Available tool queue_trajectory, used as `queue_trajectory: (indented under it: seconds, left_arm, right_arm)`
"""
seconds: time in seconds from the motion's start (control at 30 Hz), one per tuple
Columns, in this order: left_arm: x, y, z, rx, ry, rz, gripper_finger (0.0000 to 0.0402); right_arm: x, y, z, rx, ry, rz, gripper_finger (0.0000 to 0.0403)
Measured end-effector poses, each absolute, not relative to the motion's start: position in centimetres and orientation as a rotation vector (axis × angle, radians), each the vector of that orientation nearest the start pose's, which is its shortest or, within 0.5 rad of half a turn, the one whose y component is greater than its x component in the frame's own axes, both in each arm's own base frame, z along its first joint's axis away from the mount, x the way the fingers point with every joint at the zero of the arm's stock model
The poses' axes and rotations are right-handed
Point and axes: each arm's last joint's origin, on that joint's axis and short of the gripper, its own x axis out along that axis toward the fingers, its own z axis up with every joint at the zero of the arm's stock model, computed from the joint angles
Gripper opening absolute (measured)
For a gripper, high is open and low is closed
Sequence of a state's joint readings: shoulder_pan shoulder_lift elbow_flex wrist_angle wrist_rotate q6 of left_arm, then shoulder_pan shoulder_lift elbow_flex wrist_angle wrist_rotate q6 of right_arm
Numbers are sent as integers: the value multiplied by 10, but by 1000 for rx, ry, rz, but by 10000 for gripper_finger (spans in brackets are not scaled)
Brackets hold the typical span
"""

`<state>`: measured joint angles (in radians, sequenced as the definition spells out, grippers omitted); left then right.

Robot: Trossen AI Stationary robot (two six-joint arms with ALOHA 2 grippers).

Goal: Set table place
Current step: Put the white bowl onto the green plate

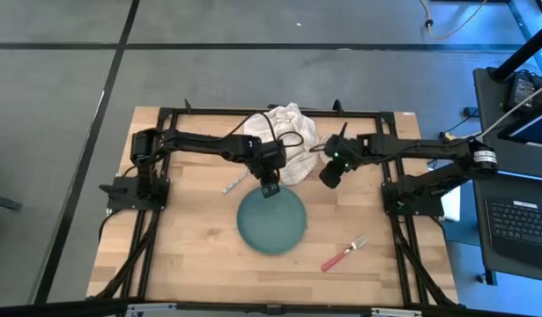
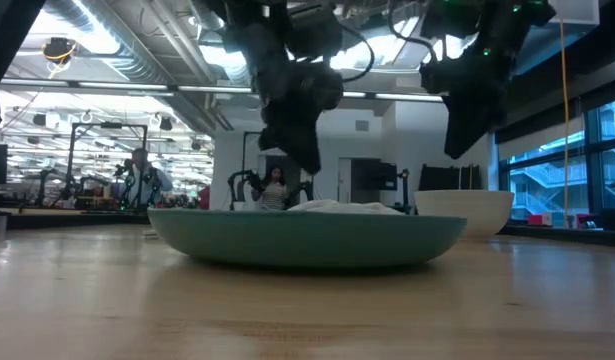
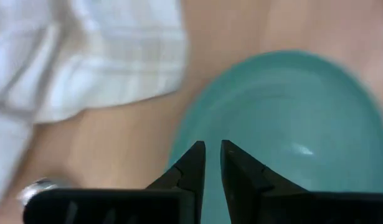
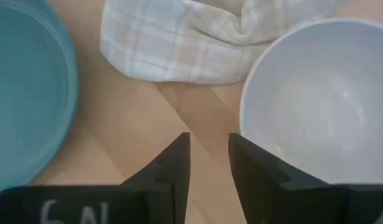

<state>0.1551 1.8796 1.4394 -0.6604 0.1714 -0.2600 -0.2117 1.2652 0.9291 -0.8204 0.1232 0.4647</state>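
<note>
The teal plate (image 1: 271,220) lies flat on the table (image 1: 191,255) at mid-table. My left gripper (image 1: 269,188) hangs above the plate's far rim, clear of it in the low view (image 2: 305,165), its fingers a narrow gap apart (image 3: 213,146). The white bowl (image 4: 322,99) stands on the table right of the plate (image 2: 465,210). My right gripper (image 4: 210,140) is open above the table just beside the bowl's rim, touching nothing. The metal spoon (image 1: 233,183) lies left of the left gripper. The red-handled fork (image 1: 344,254) lies near the front right.
A crumpled white checked cloth (image 1: 284,141) lies behind the plate, under both arms. Black frame rails (image 1: 156,220) run along the table's edges. Bare wood shows left of the plate and along the near edge.
</note>
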Motion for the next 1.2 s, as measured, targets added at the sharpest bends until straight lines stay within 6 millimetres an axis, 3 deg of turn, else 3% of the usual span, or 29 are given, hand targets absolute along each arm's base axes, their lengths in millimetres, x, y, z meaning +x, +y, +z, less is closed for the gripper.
queue_trajectory:
  seconds: [0.3,0.6,0.8,1.2]
  left_arm:
    - [396,57,243,-421,1012,93,43]
    - [407,53,277,-406,909,60,43]
    - [412,53,300,-388,838,44,43]
    - [413,54,305,-385,823,57,43]
  right_arm:
    - [217,-69,238,483,1100,-596,111]
    - [213,-71,195,562,1143,-564,111]
    - [214,-72,189,514,1148,-569,111]
    - [218,-76,179,414,1194,-612,102]
